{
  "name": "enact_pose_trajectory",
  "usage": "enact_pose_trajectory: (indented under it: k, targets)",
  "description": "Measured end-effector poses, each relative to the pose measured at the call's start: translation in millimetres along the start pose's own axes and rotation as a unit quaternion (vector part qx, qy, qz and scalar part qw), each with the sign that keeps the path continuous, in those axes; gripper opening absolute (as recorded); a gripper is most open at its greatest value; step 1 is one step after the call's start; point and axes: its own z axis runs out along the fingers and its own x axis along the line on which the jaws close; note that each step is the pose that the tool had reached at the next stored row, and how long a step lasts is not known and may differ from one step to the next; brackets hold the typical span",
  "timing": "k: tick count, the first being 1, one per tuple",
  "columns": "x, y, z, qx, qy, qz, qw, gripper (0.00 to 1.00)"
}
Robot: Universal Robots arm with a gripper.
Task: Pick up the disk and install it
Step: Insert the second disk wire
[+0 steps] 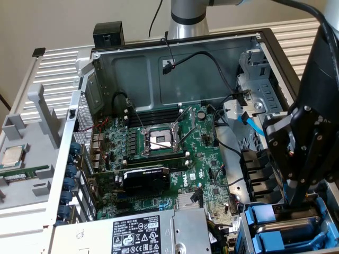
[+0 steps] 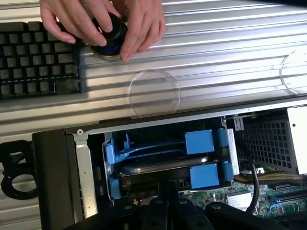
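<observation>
Gripper [image 1: 296, 203] is down at the drive bay in the corner of the open PC case [image 1: 175, 79], w/ its black fingers reaching into the blue carrier. The disk [image 2: 163, 165] sits right under the fingertips: blue frame [image 2: 199, 141] w/ a dark curved metal edge showing between the blue tabs, lying in the bay slot.

Key relation: disk is directly below and just ahead of the gripper, touching or nearly so; can't tell which. Its long axis runs across the fingers, parallel to the case's edge rail beside it.

Whether the fingers are clamped on the carrier or spread, can't tell; the tips are hidden in both views.

Beyond the gripper, outside the case, a person's hands [image 2: 103, 21] rest on a black knob [image 2: 111, 32] beside a keyboard [image 2: 33, 57], well apart from the bay.
</observation>
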Motion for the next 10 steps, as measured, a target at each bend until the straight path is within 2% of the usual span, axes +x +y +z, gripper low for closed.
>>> enact_pose_trajectory:
  k: [10]
  targets:
    - [0.2, -0.4, 2.6, 0.0001, 0.0006, 0.000, 1.0000, 0.11]
